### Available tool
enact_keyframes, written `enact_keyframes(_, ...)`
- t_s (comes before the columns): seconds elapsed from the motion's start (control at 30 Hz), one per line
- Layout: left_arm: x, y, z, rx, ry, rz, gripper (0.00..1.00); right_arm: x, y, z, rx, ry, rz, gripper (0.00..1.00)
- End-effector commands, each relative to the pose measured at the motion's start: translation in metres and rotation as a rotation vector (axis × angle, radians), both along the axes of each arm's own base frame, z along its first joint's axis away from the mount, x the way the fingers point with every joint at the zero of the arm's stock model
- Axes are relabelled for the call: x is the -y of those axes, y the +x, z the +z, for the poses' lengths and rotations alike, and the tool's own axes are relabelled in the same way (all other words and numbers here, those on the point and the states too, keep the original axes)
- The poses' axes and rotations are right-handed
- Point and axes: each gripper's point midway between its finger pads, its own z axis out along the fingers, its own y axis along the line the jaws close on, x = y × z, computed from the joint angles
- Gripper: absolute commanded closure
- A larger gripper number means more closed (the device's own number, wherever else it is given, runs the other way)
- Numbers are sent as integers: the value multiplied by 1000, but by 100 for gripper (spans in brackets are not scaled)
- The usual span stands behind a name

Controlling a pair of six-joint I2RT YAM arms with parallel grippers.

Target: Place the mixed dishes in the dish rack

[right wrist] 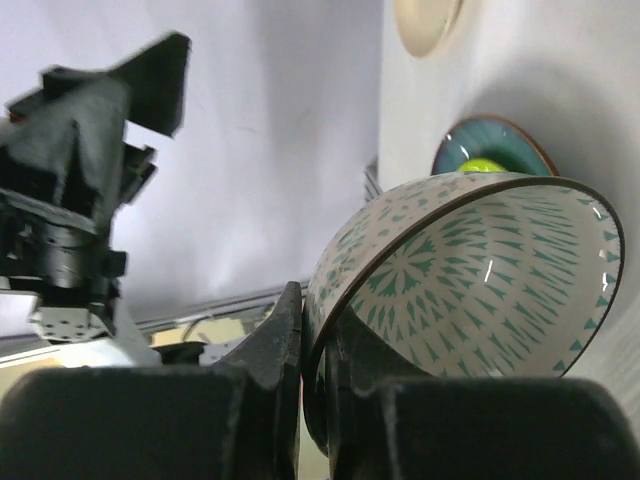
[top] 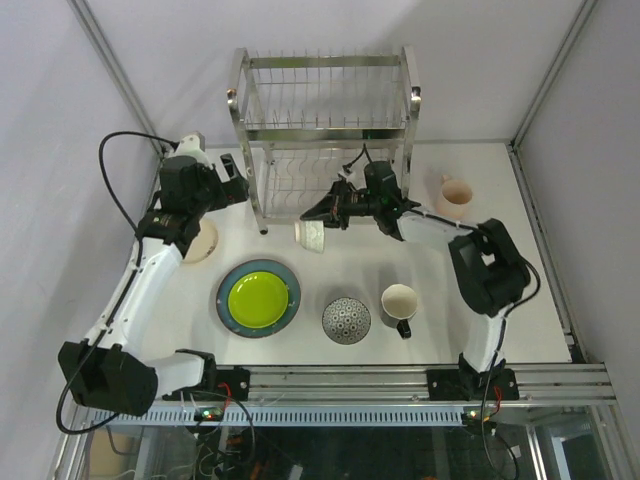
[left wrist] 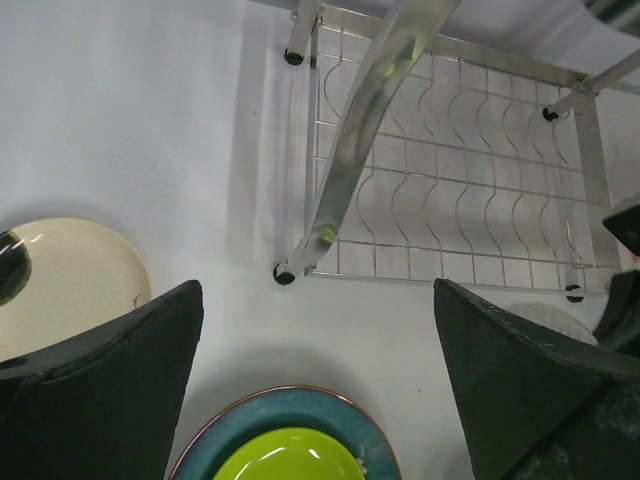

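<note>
The dish rack (top: 325, 130) stands at the back centre; its lower shelf (left wrist: 450, 200) is bare in the left wrist view. My right gripper (top: 320, 217) is shut on the rim of a cream bowl with green pattern (top: 311, 235), held tilted just in front of the rack; the fingers (right wrist: 285, 335) pinch its wall (right wrist: 480, 270). My left gripper (top: 240, 186) is open and empty (left wrist: 318, 300) by the rack's front left post (left wrist: 350, 150). The lime-green plate (top: 258, 298) lies on the blue-grey plate (top: 228, 300). The cream plate (top: 203, 240) lies left of them.
A black-and-white patterned bowl (top: 346, 320) and a cream dark-handled mug (top: 400, 304) sit near the front. A pink mug (top: 455, 195) stands right of the rack. White walls and frame posts enclose the table.
</note>
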Motion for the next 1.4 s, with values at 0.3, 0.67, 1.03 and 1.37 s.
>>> enact_keyframes(0.3,5,39,26,82,-15,0,0,-4,100,73,156,323,-45,100)
enact_keyframes(0.67,3,59,13,59,12,20,0,-33,139,59,176,340,-37,100)
enact_keyframes(1.03,2,57,9,54,10,31,0,-52,196,64,327,397,-81,100)
enact_keyframes(1.37,2,61,5,67,19,28,0,-52,226,40,424,371,-174,100)
